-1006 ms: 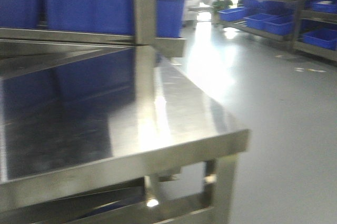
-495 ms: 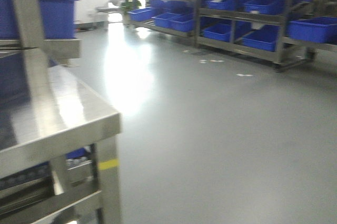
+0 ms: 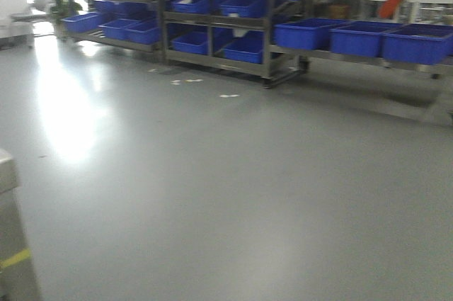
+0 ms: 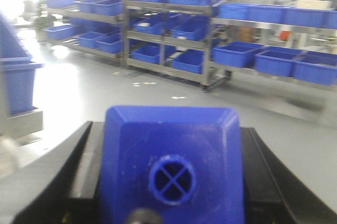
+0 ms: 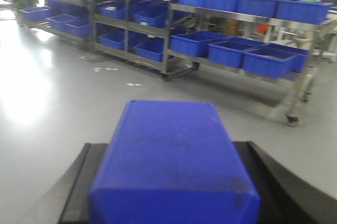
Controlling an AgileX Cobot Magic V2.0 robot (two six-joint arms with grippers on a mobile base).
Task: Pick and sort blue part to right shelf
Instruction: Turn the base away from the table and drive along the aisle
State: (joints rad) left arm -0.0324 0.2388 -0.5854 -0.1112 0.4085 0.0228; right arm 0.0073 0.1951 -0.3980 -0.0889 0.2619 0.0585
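In the left wrist view my left gripper is shut on a blue part, a box shape with bevelled edges and a round crossed hole, held between black fingers. In the right wrist view my right gripper is shut on a plain blue block, with black fingers on both sides. Neither gripper shows in the front view. Steel shelf racks with blue bins stand across the floor ahead and to the right; they also show in the left wrist view and the right wrist view.
Grey floor lies between me and the racks, with glare at the left. A corner of the steel table with a yellow mark is at the lower left edge. A blue bin on a rack beyond that table shows in the left wrist view.
The front view has swung to the right: the steel table slid out to the left edge, and the floor and shelf racks now fill the frame.
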